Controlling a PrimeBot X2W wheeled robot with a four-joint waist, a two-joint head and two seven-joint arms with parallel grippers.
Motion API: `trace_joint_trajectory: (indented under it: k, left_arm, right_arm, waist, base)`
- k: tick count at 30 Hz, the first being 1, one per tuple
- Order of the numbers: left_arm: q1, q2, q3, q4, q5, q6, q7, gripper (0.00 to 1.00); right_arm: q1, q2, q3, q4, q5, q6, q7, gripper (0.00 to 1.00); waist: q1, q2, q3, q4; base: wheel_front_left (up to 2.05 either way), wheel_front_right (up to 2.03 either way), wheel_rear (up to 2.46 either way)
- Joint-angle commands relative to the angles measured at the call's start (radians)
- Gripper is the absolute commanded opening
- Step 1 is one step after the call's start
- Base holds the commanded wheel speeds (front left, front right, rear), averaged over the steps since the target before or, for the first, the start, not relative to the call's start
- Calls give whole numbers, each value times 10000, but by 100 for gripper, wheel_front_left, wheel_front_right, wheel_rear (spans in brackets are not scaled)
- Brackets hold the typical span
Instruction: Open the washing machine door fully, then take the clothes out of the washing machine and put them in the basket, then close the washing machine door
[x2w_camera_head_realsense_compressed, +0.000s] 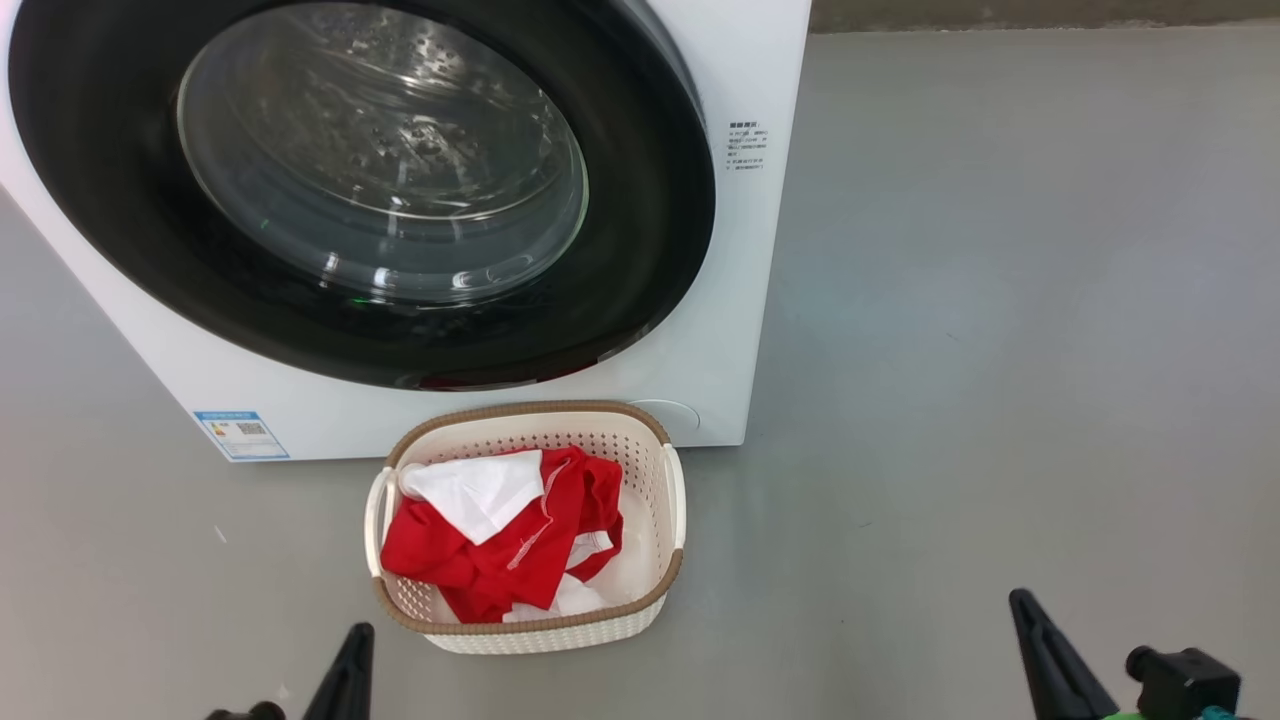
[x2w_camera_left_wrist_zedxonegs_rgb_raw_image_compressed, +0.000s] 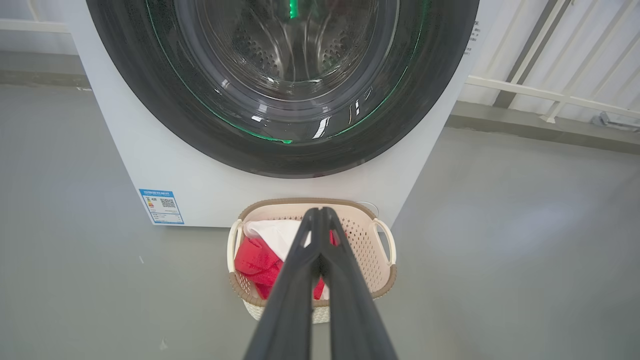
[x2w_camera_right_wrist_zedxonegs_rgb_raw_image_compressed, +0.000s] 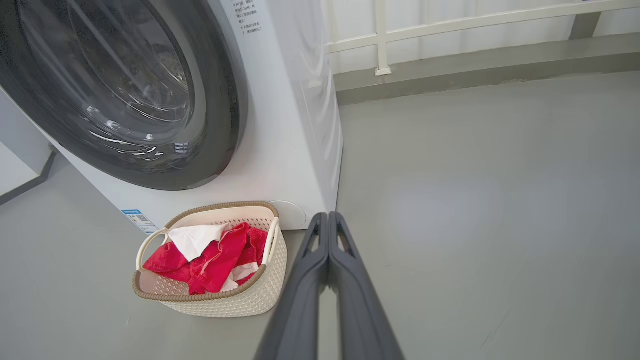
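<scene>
**A:** Where are the two pincers?

**B:** Nearest the robot. The left gripper (x2w_camera_left_wrist_zedxonegs_rgb_raw_image_compressed: 319, 212) has its fingers pressed together on nothing. The right gripper (x2w_camera_right_wrist_zedxonegs_rgb_raw_image_compressed: 328, 215) is pinched together in the same way and is also empty.

**A:** And the basket, relative to them?

**B:** The basket (x2w_camera_head_realsense_compressed: 530, 408) stands on the grey floor (x2w_camera_head_realsense_compressed: 1000, 350) just ahead of the left gripper and a little to its right, not touching it. In the left wrist view the fingertips point straight at it. The right gripper is well apart, off to the basket's right.

**A:** The clothes?

**B:** The clothes (x2w_camera_head_realsense_compressed: 500, 560), red with white panels, lie heaped inside the basket, apart from both grippers.

**A:** And beyond that?

**B:** The washing machine (x2w_camera_head_realsense_compressed: 730, 300) stands right behind the basket, with a blue sticker (x2w_camera_head_realsense_compressed: 241, 434) at its lower left corner. The washing machine door (x2w_camera_head_realsense_compressed: 650, 250) sits flush against the front, and the steel drum shows through its glass.
</scene>
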Motion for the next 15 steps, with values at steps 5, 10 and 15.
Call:
trace_joint_trajectory:
  k: [5,10,15]
  left_arm:
    - [-35,-42,17,54,-435,-2,117,0]
    - [-65,-50,62,23,-864,-5,232,0]
    - [-133,-60,118,7,-1397,-7,374,0]
  right_arm:
    - [-56,55,0,58,406,-1,107,0]
    - [-109,58,-27,22,806,-2,215,0]
    - [-205,62,-61,1,1303,-4,349,0]
  waist:
    - [8,0,-19,2]
    - [20,0,-54,5]
    - [1,0,-49,8]
  base:
    - [0,0,0]
    - [0,0,0]
    - [0,0,0]
